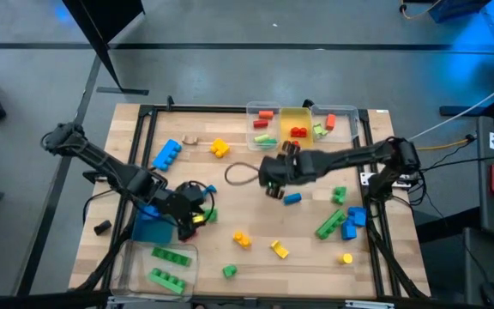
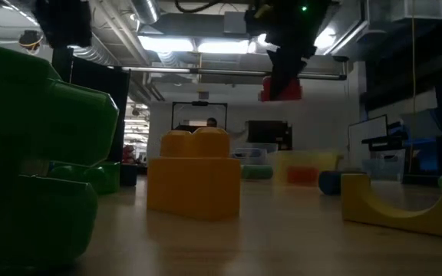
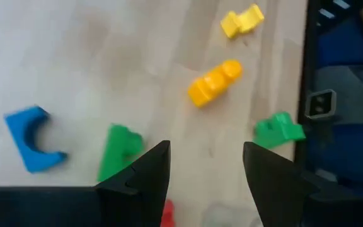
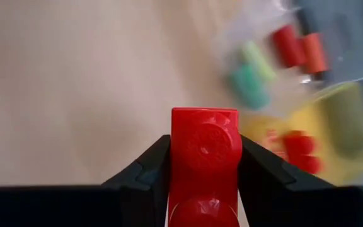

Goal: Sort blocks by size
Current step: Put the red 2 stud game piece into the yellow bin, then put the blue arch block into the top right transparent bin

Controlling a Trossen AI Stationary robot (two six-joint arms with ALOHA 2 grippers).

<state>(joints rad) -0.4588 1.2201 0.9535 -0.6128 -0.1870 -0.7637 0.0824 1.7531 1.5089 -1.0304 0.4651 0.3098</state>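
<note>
Red studded plastic brick point(image 4: 205, 157) clamped in my right hand point(image 4: 203, 173), fingers pressing its two flat side faces, studs facing the wrist camera. I'd judge it light, rigid and slick-sided, so a square grip on the flats is the right hold; a skewed one could let it squirt out. It hangs above mid-worktop point(image 1: 256, 236), off the wood. Beyond it sit the clear plastic bins point(image 4: 295, 94) holding red, orange and green pieces. My left hand point(image 3: 205, 165) hovers parted and empty near the front-left, over loose green and yellow blocks point(image 3: 214, 82).
</note>
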